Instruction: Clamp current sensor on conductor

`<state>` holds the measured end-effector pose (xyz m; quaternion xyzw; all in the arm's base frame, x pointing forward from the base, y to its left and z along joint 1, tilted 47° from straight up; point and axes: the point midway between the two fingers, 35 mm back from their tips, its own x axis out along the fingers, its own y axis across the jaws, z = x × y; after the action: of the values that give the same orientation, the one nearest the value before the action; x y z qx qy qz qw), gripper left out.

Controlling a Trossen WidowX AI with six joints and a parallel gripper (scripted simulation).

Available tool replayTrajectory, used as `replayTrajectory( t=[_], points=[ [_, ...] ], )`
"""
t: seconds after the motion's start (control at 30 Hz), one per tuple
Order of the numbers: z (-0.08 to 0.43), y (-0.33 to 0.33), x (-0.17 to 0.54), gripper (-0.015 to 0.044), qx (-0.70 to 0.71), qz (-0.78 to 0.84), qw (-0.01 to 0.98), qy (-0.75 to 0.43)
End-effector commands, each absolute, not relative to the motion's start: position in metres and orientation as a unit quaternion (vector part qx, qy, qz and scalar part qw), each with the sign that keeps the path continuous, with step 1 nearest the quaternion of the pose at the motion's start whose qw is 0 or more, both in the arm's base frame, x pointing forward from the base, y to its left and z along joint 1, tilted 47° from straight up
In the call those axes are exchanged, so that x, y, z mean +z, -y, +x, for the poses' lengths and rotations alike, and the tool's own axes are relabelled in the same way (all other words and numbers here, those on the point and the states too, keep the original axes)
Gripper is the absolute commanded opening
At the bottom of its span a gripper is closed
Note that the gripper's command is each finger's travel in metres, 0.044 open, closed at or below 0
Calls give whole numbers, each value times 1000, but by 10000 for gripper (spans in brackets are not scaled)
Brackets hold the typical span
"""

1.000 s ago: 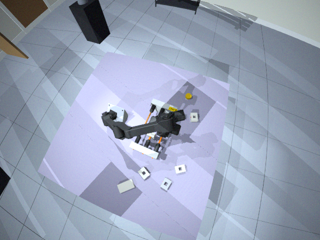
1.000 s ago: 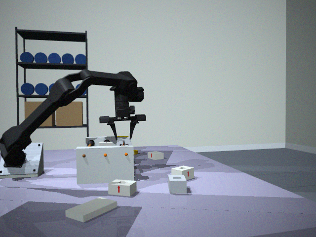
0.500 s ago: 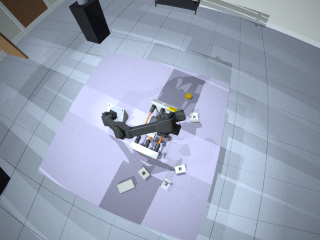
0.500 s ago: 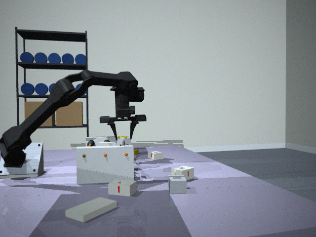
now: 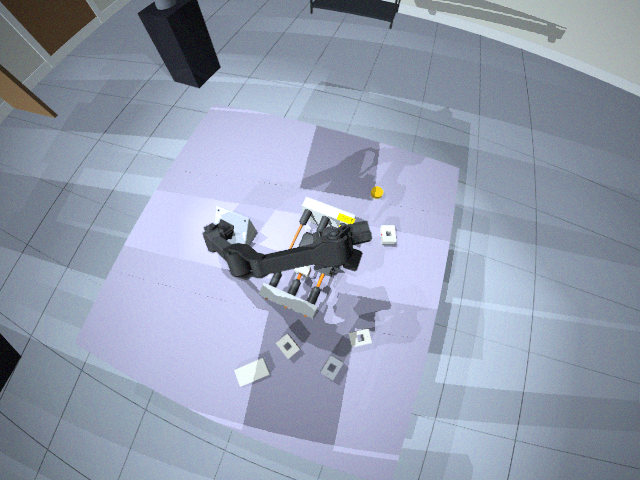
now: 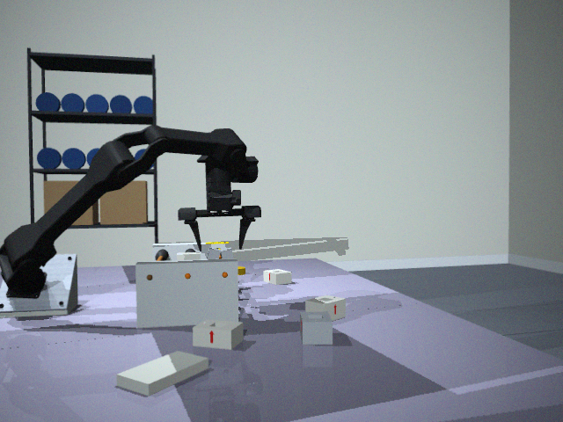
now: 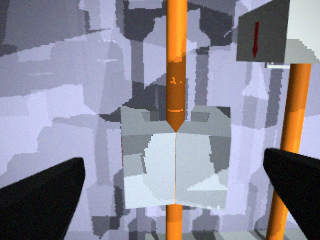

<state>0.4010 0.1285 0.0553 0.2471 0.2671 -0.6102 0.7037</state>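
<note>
The grey split-core sensor [image 7: 200, 167] [image 6: 212, 254] sits astride an orange conductor [image 7: 176, 50] [image 5: 321, 280], the outer one on the side of the yellow marker [image 5: 345, 218] [image 6: 217, 243]. Its two halves meet along a thin seam with an orange line in it; a V-shaped notch shows at one end. A red sliver shows on its left side in the wrist view; the arrow's direction and the latch cannot be made out. My gripper [image 7: 175, 162] [image 6: 220, 249] is open and empty, fingers apart on either side above the sensor. The arm hides the sensor in the top view.
A white sensor [image 5: 303, 270] [image 7: 305, 25] is on the neighbouring conductor. End panels [image 6: 181, 294] [image 5: 289, 300] hold the conductors. White blocks with holes [image 5: 388, 234] [image 5: 287, 346] [image 5: 360, 337], a grey one [image 5: 331, 367], a flat block [image 5: 252, 372] and a yellow disc [image 5: 377, 192] lie around.
</note>
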Motion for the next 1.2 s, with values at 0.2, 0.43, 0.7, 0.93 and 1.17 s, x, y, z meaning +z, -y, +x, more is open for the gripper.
replayTrajectory(
  t=[0.2,0.43,0.7,0.93,1.17],
  points=[
    [405,-108,31,440,-639,256,672,-274],
    [405,-101,24,440,-639,256,672,-274],
    [406,-92,15,440,-639,256,672,-274],
    [407,-90,13,427,-639,259,670,-274],
    [407,-90,13,380,-639,259,670,-274]
  ],
)
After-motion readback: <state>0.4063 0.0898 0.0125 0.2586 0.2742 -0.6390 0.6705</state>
